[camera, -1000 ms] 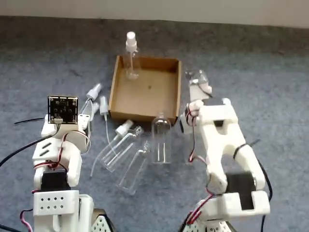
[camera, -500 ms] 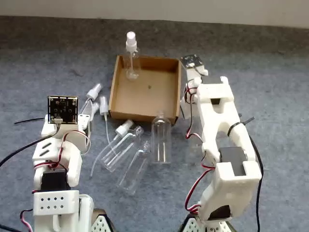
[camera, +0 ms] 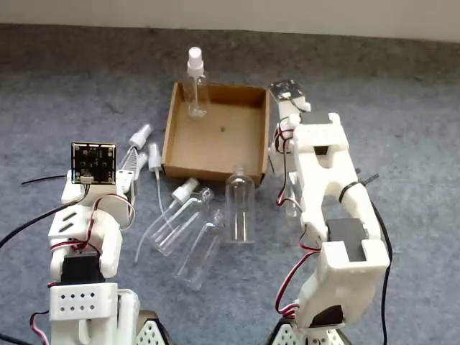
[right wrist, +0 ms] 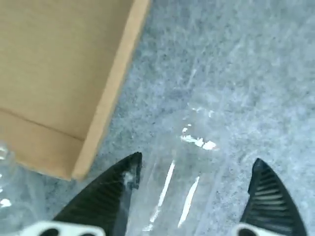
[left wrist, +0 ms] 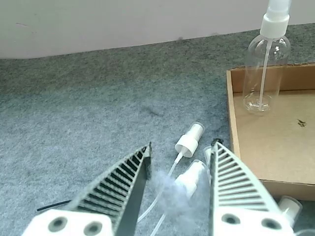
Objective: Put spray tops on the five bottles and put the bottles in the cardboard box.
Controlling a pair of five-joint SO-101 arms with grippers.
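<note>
My right gripper (right wrist: 196, 163) gapes wide over a bottle (right wrist: 172, 187) lying just right of the box (right wrist: 115, 78). It looks centred, I think; I should close gently mid-body so it won't squirt out.

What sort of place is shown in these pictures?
Probably a hobby or lab robot bench: a white plastic left arm and right arm stand on grey felt-like matting, beside a shallow brown cardboard box and clear plastic bottles.
</note>
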